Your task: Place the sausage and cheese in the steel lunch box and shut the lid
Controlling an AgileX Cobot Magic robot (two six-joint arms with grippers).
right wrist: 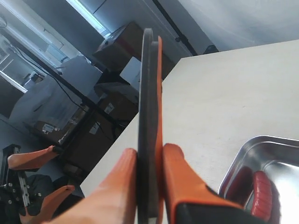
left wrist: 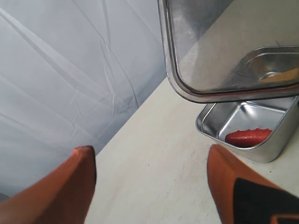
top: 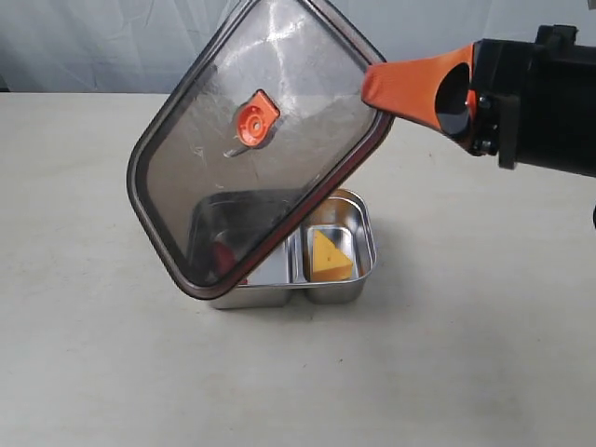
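The steel lunch box [top: 358,244] stands mid-table. The yellow cheese [top: 330,258] lies in its right compartment. The red sausage [left wrist: 248,137] lies in the left compartment, dimly seen through the lid in the exterior view [top: 225,255]. The dark translucent lid [top: 251,140] with its orange valve tab [top: 256,120] hangs tilted above the box, its lower corner over the left compartment. My right gripper [top: 377,90] is shut on the lid's upper right edge; the right wrist view shows both fingers pinching that edge [right wrist: 148,154]. My left gripper [left wrist: 152,161] is open over bare table, left of the box.
The pale table [top: 466,354] spreads around the box. A white cloth backdrop [left wrist: 56,70] hangs behind it. In the right wrist view, cardboard boxes [right wrist: 117,46] and another orange gripper [right wrist: 32,158] sit beyond the table edge.
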